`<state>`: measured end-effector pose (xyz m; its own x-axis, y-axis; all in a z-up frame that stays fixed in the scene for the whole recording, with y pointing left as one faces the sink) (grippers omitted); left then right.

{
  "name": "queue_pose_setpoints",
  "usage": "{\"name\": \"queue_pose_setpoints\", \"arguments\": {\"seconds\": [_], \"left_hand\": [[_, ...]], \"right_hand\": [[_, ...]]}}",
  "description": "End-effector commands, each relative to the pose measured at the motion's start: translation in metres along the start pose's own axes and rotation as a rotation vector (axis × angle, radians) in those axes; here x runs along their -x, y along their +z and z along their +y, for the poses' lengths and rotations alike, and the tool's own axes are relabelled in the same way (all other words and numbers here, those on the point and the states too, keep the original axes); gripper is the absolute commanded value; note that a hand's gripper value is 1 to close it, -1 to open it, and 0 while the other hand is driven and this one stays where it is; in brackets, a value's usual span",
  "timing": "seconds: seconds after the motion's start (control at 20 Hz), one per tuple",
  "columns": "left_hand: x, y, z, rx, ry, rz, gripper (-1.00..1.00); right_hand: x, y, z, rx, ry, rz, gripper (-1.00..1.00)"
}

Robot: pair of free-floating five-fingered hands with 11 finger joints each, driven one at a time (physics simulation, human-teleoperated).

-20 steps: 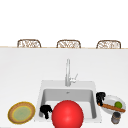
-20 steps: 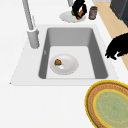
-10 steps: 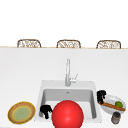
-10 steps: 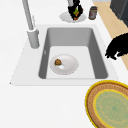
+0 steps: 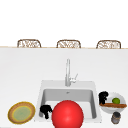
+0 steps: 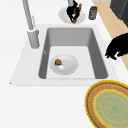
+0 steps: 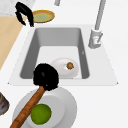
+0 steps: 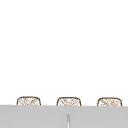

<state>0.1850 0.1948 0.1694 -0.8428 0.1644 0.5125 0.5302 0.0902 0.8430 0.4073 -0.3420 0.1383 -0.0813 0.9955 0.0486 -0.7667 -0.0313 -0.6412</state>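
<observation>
**Right robot hand on stick at plate; left robot hand idle by sink**

I see the right robot hand (image 7: 46,76) at the left edge of the white plate (image 7: 66,105), on the tabletop (image 5: 30,67) just right of the sink (image 5: 41,92). Its fingers are curled round the upper end of a brown stick (image 7: 30,106), which slants across the plate. A lime (image 7: 40,114) lies on the plate, just beside the stick. A small jar (image 5: 115,117) stands near the plate, toward the front edge.

I see the left robot hand (image 5: 46,111) in the air at the sink's front left corner, fingers curled downward, holding nothing. A yellow-rimmed woven plate (image 5: 21,115) lies to its left.

In the basin a white dish (image 6: 64,64) holds a small brown piece (image 6: 58,62). A red ball (image 5: 67,114) covers the front of the sink in the front view. The faucet (image 5: 68,72) stands behind the basin.
</observation>
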Motion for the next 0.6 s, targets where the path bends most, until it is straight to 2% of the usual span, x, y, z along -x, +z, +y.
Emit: {"name": "queue_pose_setpoints", "arguments": {"seconds": [0.0,0.05,0.1,0.15,0.2,0.4,0.55], "left_hand": [[0.000,0.000,0.000,0.000,0.000,0.000,0.00],[0.000,0.000,0.000,0.000,0.000,0.000,0.00],[0.000,0.000,0.000,0.000,0.000,0.000,0.00],[0.000,0.000,0.000,0.000,0.000,0.000,0.00],[0.000,0.000,0.000,0.000,0.000,0.000,0.00],[0.000,0.000,0.000,0.000,0.000,0.000,0.00],[0.000,0.000,0.000,0.000,0.000,0.000,0.00]], "right_hand": [[0.013,-0.015,0.006,0.004,0.042,-0.045,1.00],[0.013,-0.011,0.003,0.009,0.033,-0.052,1.00],[0.006,-0.011,-0.002,0.014,0.011,-0.016,1.00],[0.007,-0.011,-0.004,0.003,0.007,-0.003,-1.00],[0.009,-0.008,-0.009,0.007,-0.006,0.005,-1.00],[0.024,0.007,-0.025,0.014,-0.027,-0.035,-1.00],[0.026,0.015,-0.042,0.032,-0.026,-0.075,-1.00]]}}
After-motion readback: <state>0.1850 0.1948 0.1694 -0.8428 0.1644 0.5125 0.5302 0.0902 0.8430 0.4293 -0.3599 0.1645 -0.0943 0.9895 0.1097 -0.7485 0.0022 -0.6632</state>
